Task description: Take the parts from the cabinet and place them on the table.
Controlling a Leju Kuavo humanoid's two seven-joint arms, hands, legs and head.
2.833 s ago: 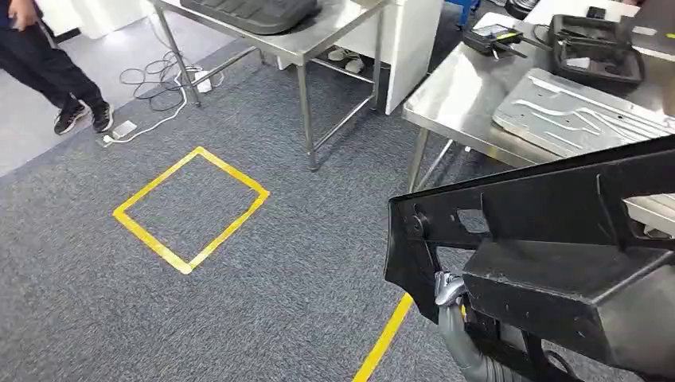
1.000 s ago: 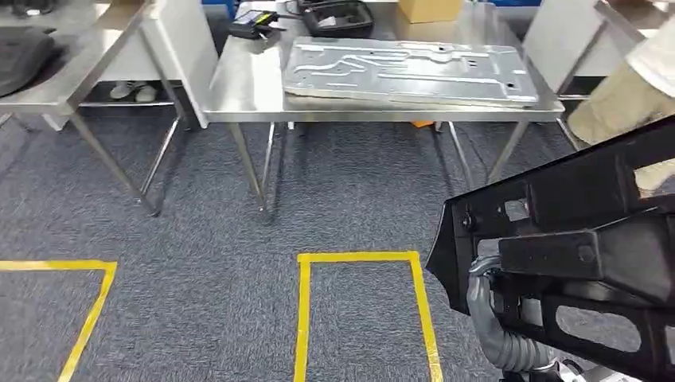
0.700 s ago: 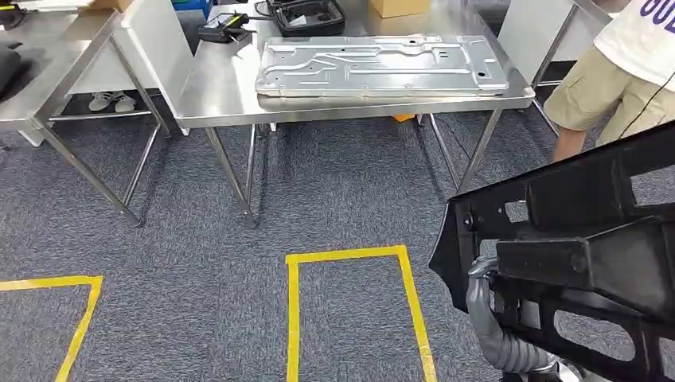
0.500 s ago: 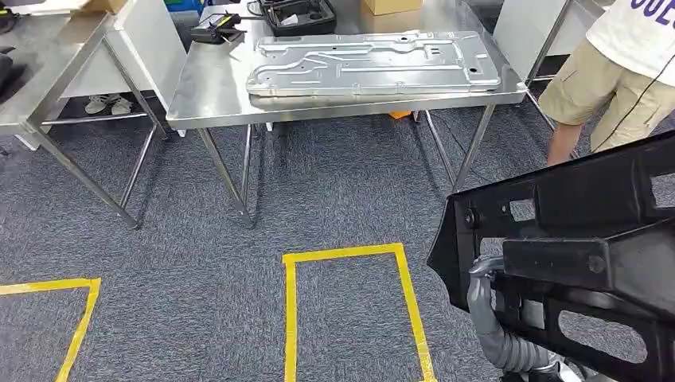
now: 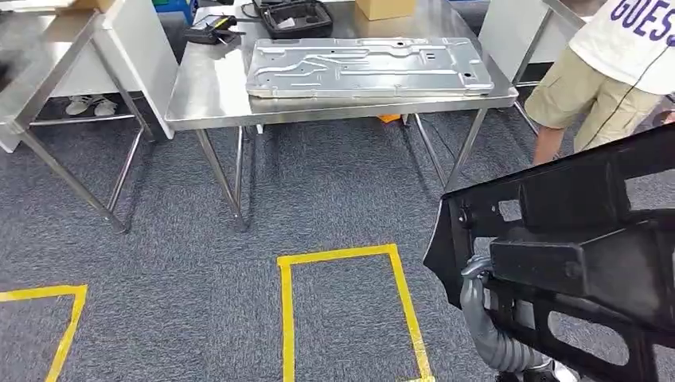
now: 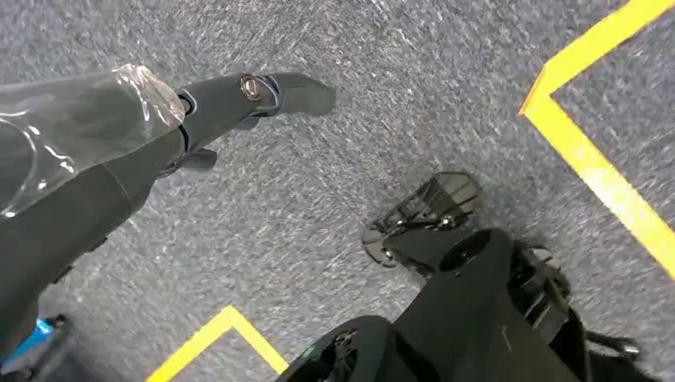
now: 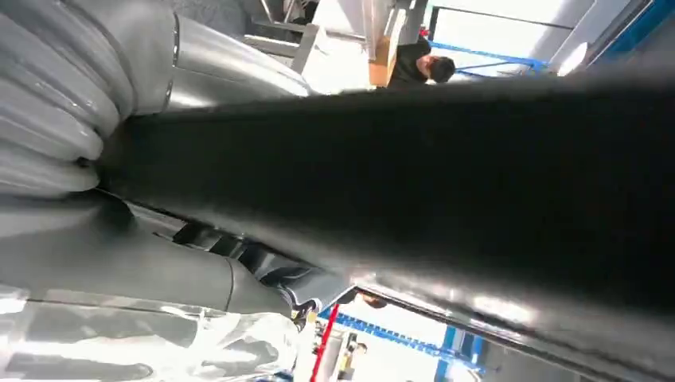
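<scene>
— Where is the black part [image 5: 589,255] seen?
— It is gripped by the right hand [image 5: 481,306] low on the right, above the carpet, well short of the table [image 5: 207,99].
— And the left hand [image 6: 239,99]?
— It is seen over the floor, fingers extended, with nothing held.

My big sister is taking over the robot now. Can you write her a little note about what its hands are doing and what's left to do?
Right hand: grips the big black part, carried low at the robot's right side.
Left hand: holds nothing, hanging over the carpet with its fingers stretched out.
The steel table stands ahead, past the yellow floor box. A silver panel already lies on it. A person stands by the table's right end.
Done: the part is out of the cabinet.
Left: walk up to the table and set the part down, probably minding the person.
</scene>
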